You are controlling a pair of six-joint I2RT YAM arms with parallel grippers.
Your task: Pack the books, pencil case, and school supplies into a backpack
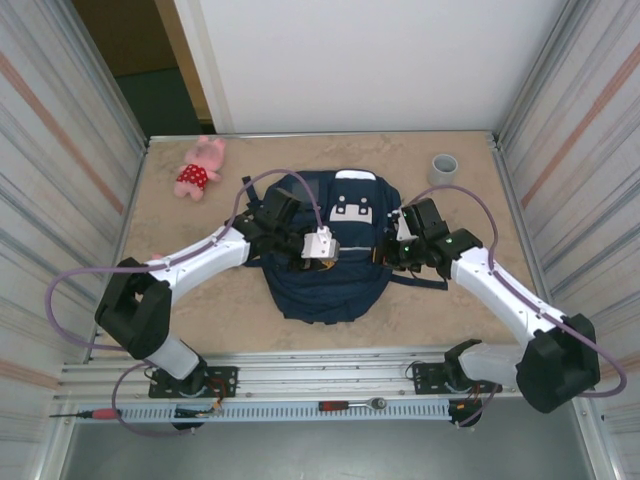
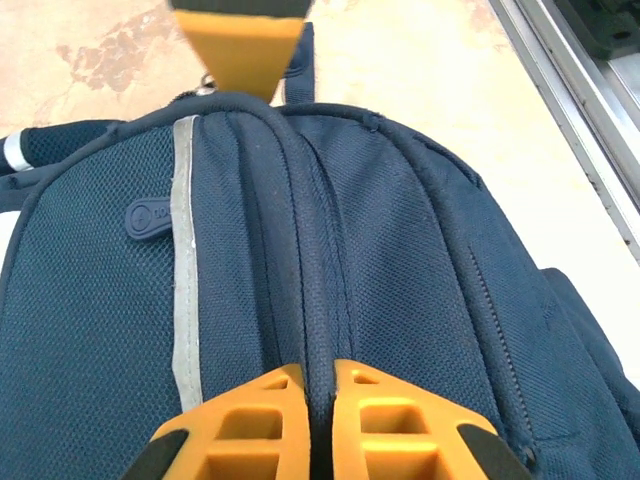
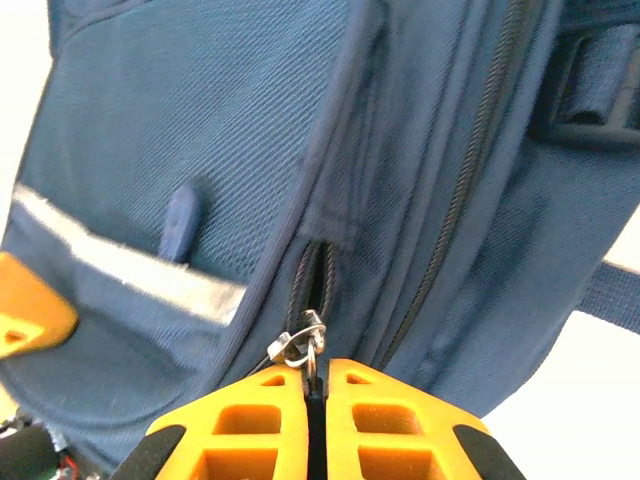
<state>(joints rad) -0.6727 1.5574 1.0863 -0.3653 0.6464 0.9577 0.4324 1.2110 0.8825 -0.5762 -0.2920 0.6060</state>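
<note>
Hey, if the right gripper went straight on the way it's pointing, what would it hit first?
The backpack: the right gripper is shut on its zipper pull, and the blue fabric along the zipper lies directly ahead, apparently very close, though depth is unclear.

- the backpack [image 1: 325,285] took up the middle of the table [image 1: 470,320], and both arms reached in over its upper half from either side.
- the left gripper [image 1: 322,250] and right gripper [image 1: 393,250] were clamped onto it, blocking its top.
- a pink plush toy [image 1: 200,170] sat in the far left corner and a grey cup [image 1: 444,167] in the far right.
- bare tabletop lay open along the backpack's near edge and beside the toy.
</note>
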